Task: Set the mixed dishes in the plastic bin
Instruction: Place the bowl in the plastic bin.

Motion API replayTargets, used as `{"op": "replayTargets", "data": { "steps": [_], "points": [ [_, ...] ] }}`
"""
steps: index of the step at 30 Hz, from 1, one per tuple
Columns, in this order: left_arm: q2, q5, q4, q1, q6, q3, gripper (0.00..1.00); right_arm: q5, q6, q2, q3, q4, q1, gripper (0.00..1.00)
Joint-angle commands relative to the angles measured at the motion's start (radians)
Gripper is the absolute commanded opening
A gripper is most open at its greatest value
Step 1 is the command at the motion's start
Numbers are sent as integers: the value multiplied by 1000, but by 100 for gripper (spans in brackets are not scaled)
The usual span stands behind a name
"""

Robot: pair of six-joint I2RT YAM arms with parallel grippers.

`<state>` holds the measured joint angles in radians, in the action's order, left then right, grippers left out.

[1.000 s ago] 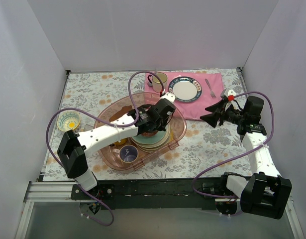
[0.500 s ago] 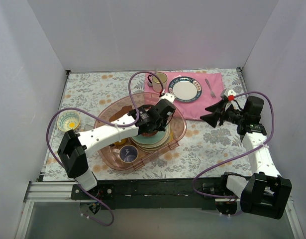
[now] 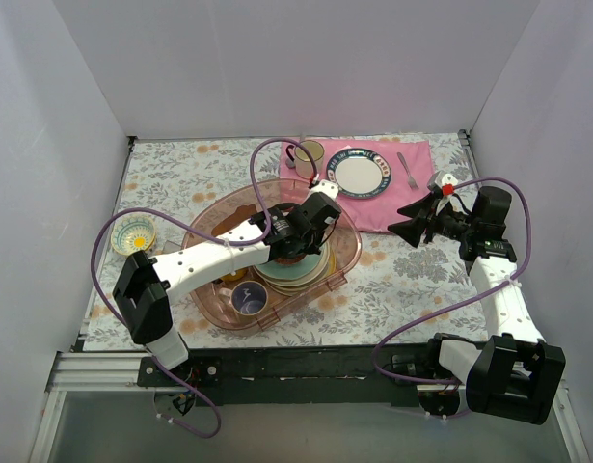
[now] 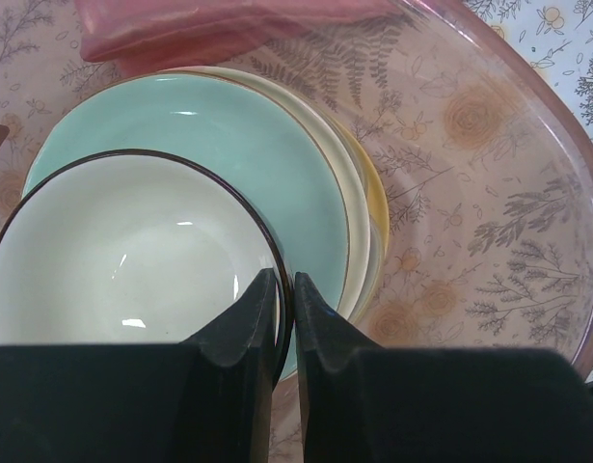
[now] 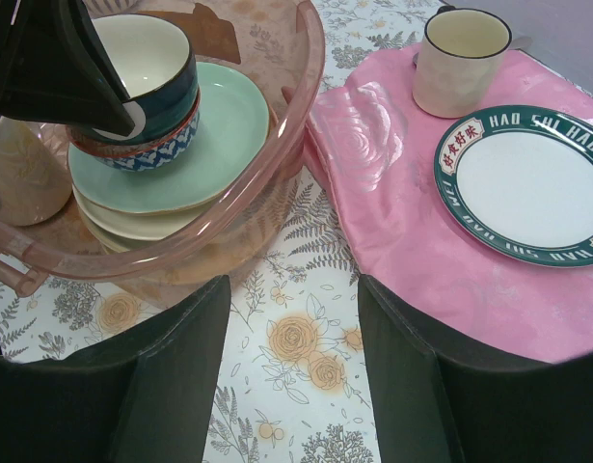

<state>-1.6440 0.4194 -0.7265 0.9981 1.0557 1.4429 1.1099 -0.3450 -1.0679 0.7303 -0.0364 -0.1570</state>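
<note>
Over the plastic bin (image 4: 489, 145), the left tool (image 4: 284, 280) pinches the small bowl (image 4: 132, 251), half hiding the mint-green plate (image 4: 267, 145); right tool (image 5: 294, 294) gapes.

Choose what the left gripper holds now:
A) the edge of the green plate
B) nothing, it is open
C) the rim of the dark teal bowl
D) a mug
C: in the left wrist view the left gripper is shut on the dark rim of the dark teal bowl, over the green plate.
</note>
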Motion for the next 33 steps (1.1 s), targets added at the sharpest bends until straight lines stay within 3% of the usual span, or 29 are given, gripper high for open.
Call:
{"op": "replayTargets", "data": {
  "steps": [1, 17, 24, 33],
  "points": [
    [32, 56, 16, 8, 0, 28, 9, 15, -12, 3, 29, 4, -9, 63],
    [41, 68, 1, 8, 10, 36, 22, 13, -12, 2, 29, 6, -10, 63],
    [99, 85, 15, 7, 27, 24, 41, 13, -14, 2, 29, 6, -12, 63],
    [269, 123, 122, 5, 38, -84, 82, 13, -14, 2, 29, 6, -12, 63]
  ]
}}
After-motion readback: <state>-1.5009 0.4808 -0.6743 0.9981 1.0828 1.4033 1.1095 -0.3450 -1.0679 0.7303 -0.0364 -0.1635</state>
